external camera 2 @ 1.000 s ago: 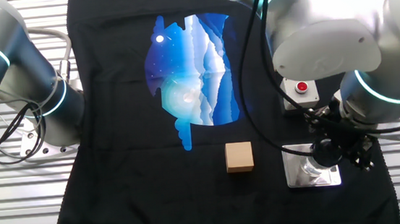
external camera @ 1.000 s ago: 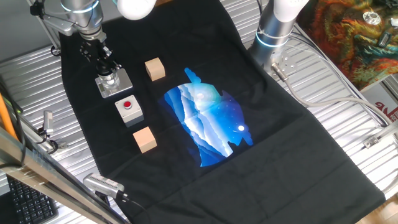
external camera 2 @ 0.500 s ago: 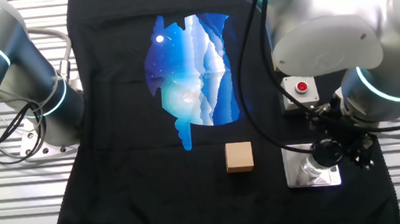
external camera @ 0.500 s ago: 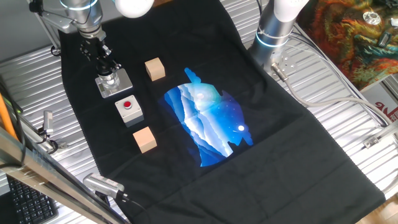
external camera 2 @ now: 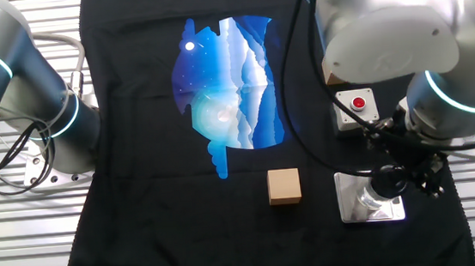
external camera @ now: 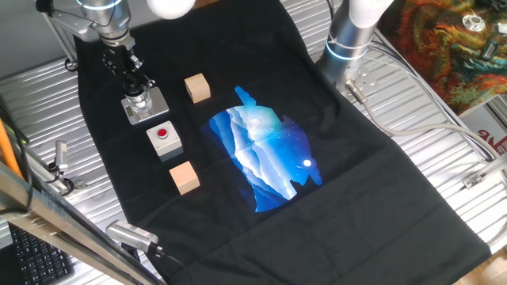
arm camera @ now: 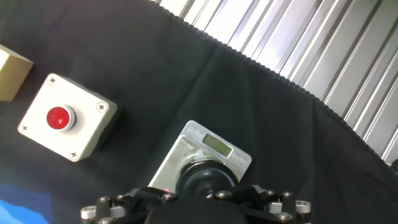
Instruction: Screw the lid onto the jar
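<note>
Gripper positioned directly above the jar on a digital scale, beside the red-button box. Lid seated atop jar. Finger closure cannot be determined

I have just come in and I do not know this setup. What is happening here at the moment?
A robot arm has its hand above a small jar that stands on a digital scale on the black cloth. The black lid sits on top of the jar, below the fingers. A grey box with a red button and two wooden cubes lie untouched nearby.
</note>
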Action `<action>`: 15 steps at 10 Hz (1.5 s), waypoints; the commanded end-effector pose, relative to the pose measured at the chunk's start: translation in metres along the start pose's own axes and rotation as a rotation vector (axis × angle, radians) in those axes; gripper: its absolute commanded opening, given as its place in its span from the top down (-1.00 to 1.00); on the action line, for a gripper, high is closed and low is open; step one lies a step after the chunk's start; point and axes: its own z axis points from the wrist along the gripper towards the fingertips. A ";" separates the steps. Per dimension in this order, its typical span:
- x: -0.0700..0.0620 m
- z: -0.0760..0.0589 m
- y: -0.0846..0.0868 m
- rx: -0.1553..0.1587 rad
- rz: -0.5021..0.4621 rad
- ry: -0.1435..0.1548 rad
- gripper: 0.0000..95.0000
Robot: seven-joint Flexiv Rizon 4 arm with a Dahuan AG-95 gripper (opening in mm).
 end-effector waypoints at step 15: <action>0.006 -0.029 0.036 0.002 0.276 0.026 -1.00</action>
